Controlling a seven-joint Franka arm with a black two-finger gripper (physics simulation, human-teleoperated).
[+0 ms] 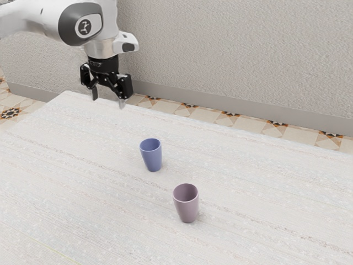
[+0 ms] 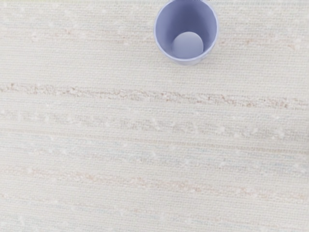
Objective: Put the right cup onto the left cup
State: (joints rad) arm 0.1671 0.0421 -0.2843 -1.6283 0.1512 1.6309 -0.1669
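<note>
Fingers (image 1: 122,103) are spread apart, released, up higher than the blue cup (image 1: 151,156) and off to its exterior-view left. Mauve cup (image 1: 187,207) can be spotted near the blue one, toward the exterior view's right and closer to the camera, both stood upright on the bench (image 1: 71,176).

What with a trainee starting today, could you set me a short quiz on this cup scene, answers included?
1. Multiple choice: the blue cup and the mauve cup are on the table. Which is nearer the gripper?
A) The mauve cup
B) The blue cup
C) Neither; they are stacked

2. True or false: the mauve cup is lying on its side.

3. Fill in one word, "open" or "shut": the gripper is ____ and holds no cup.

Key: 1. B; 2. False, it stands upright; 3. open.
</note>
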